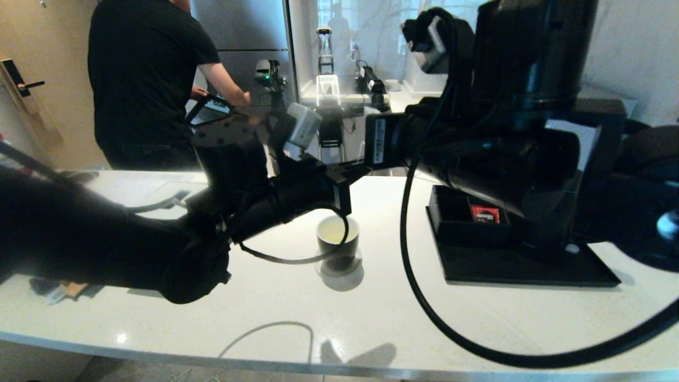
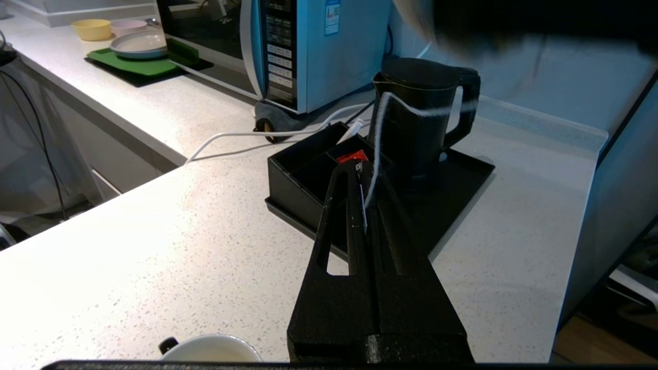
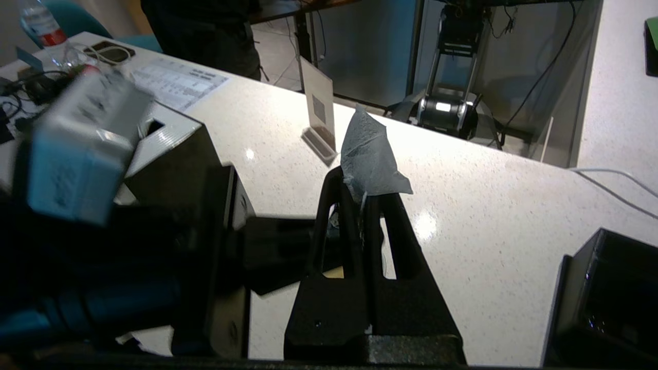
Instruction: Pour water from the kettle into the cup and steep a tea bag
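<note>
My right gripper (image 3: 362,187) is shut on the lower edge of the pale grey tea bag (image 3: 370,151), which stands up past its fingertips. My left gripper (image 2: 362,169) is shut on the bag's white tag, and the white string (image 2: 378,128) runs up from its tips. The two grippers meet above the counter, just behind the cup (image 1: 338,239). The cup is black outside and white inside, and holds pale yellowish water (image 1: 337,229). The black kettle (image 2: 419,121) stands on the tray; my right arm hides it in the head view.
A black tray (image 1: 520,268) at the right has compartments, one holding a red packet (image 1: 485,214). A round pale coaster (image 1: 339,269) lies under the cup. A microwave (image 2: 308,46) and a white cable (image 2: 247,136) sit behind the tray. A person (image 1: 148,79) stands beyond the counter.
</note>
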